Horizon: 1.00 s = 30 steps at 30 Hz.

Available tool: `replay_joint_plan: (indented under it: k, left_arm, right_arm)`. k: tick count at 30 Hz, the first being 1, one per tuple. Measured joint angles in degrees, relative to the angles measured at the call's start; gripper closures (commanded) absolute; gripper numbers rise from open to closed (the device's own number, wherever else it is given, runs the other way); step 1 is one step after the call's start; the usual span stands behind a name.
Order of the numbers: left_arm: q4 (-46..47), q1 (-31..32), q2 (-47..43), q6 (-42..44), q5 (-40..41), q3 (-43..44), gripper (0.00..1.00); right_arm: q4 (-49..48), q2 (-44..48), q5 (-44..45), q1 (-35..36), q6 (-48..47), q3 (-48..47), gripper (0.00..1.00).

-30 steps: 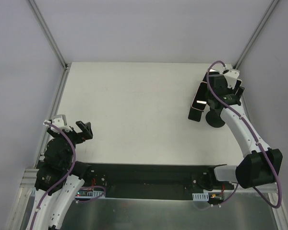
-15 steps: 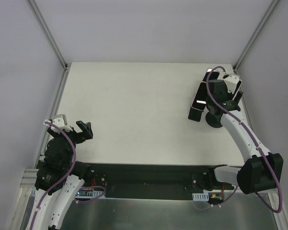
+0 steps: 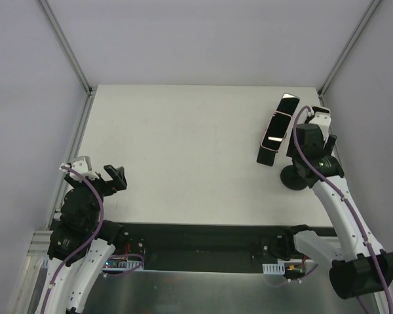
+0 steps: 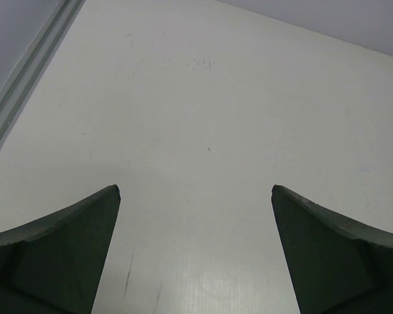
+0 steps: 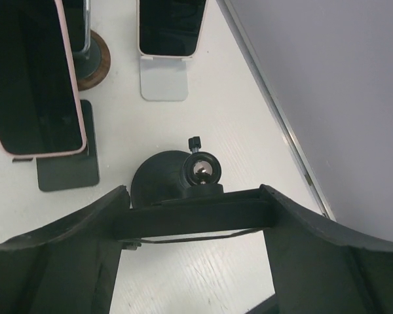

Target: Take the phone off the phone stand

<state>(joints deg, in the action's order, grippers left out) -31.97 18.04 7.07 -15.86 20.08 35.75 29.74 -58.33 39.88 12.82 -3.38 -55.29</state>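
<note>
A black phone [image 5: 183,222], seen edge-on, sits on the ball head of a black round-based phone stand [image 5: 158,180] near the table's right edge. My right gripper [image 5: 195,199] reaches down over it, and its two fingers touch the phone's two ends. In the top view the right gripper [image 3: 306,152] covers that phone, and only the stand's base [image 3: 292,178] shows below it. My left gripper [image 4: 195,190] hovers wide open over bare table at the near left [image 3: 116,176], holding nothing.
A pink-rimmed phone [image 3: 272,134] leans on a black flat-based stand [image 5: 67,171] just left of the gripper. Farther back are a second phone [image 3: 288,103] on a white stand [image 5: 162,80] and a wooden round base [image 5: 95,60]. The side rail [image 5: 275,111] runs close on the right.
The right gripper has drawn nearer, uncovering the far phone. Its jaws have narrowed onto the black phone. The left arm has not moved.
</note>
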Motion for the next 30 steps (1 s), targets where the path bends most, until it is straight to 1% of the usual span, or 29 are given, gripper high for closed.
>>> replay_joint_plan:
  k: [1,5,8,13,18,21,24,26,30]
  left_arm:
    - [-0.02,0.00,0.00,0.00,0.00,0.00,0.01]
    - [-0.02,0.00,0.00,0.00,-0.09,0.00,0.01]
    - [0.00,0.00,0.00,0.00,-0.52,0.00,0.01]
    - [0.02,0.00,0.00,0.07,-2.01,-0.02,0.01]
    - [0.26,0.04,0.00,0.39,-5.14,-0.02,0.01]
    - [1.44,0.04,0.15,0.96,-8.22,-0.33,0.01]
    - [3.72,0.33,1.66,2.43,-12.63,-1.25,0.01]
    - [5.62,0.37,4.70,3.50,-17.29,-1.86,0.01]
    - [8.79,0.37,15.47,5.70,-26.64,-1.79,0.01]
  right_arm:
    - [1.09,1.33,-0.81,0.02,-0.63,0.13,0.80]
    - [6.10,7.78,-5.05,0.35,-3.28,0.28,0.86]
    - [8.94,12.02,-8.87,1.86,-5.31,0.28,0.90]
    - [10.01,13.97,-15.96,6.95,-6.78,0.26,0.94]
    - [7.96,10.38,-21.90,15.06,-7.45,0.22,0.95]
    - [4.02,6.71,-24.39,20.04,-9.25,-0.72,0.96]
    - [0.02,1.84,-27.41,23.50,-10.97,-2.43,0.96]
    - [-2.91,-2.40,-30.10,25.38,-12.37,-4.28,0.96]
    - [-8.74,-10.91,-36.72,27.41,-14.62,-8.44,0.98]
